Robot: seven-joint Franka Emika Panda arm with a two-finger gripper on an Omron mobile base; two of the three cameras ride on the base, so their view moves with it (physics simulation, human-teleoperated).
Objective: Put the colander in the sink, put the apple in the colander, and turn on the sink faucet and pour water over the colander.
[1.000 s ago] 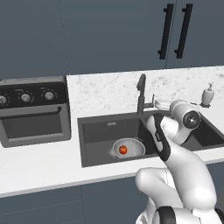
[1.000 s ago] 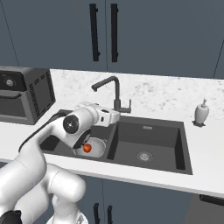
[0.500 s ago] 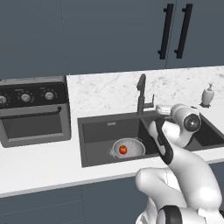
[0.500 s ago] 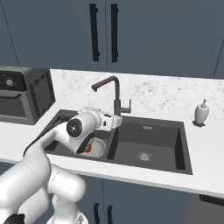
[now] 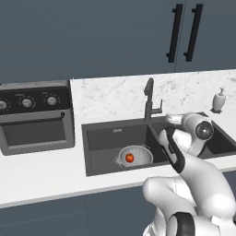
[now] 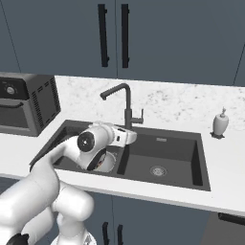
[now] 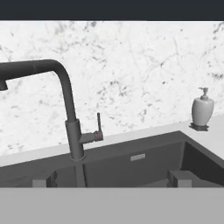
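Note:
The silvery colander sits in the left basin of the dark sink, and the red-orange apple lies inside it. In the right base view my arm covers most of the colander. The dark gooseneck sink faucet stands behind the basin divider. My gripper hangs open and empty over the sink, facing the sink faucet and its small side lever. The spout curves off to the left. From the right base, the gripper sits just in front of the sink faucet.
A dark oven with knobs stands on the white countertop left of the sink. A small white soap dispenser stands at the back right, also seen from the hand. Dark cabinets with long handles hang above.
My hand has dipped a little and edged closer to the faucet base. The jaws stay open. Colander and apple have not moved.

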